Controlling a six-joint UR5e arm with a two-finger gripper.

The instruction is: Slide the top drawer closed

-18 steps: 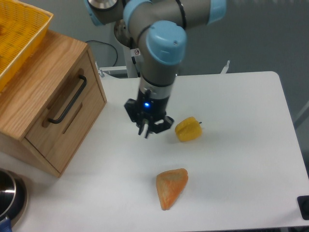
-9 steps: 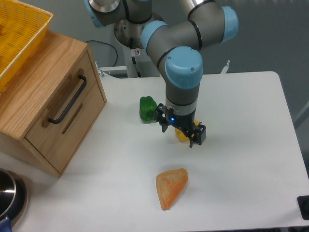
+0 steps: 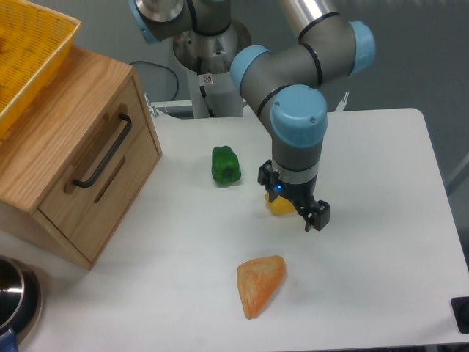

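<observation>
The gripper (image 3: 296, 213) has swung rightward, away from the wide light-oak top drawer (image 3: 100, 170), now far left of its fingers and seemingly shut; finger spread unclear.

The top drawer (image 3: 102, 158) is a wide light-oak panel with a long black bar handle (image 3: 102, 150) running along its front, mounted on two standoffs. It sits in the upper part of the oak cabinet (image 3: 51, 139), which stands at an angle on the white surface (image 3: 366, 257). The drawer front lies flush with the cabinet's face, a thin seam separating it from the lower panel.
</observation>
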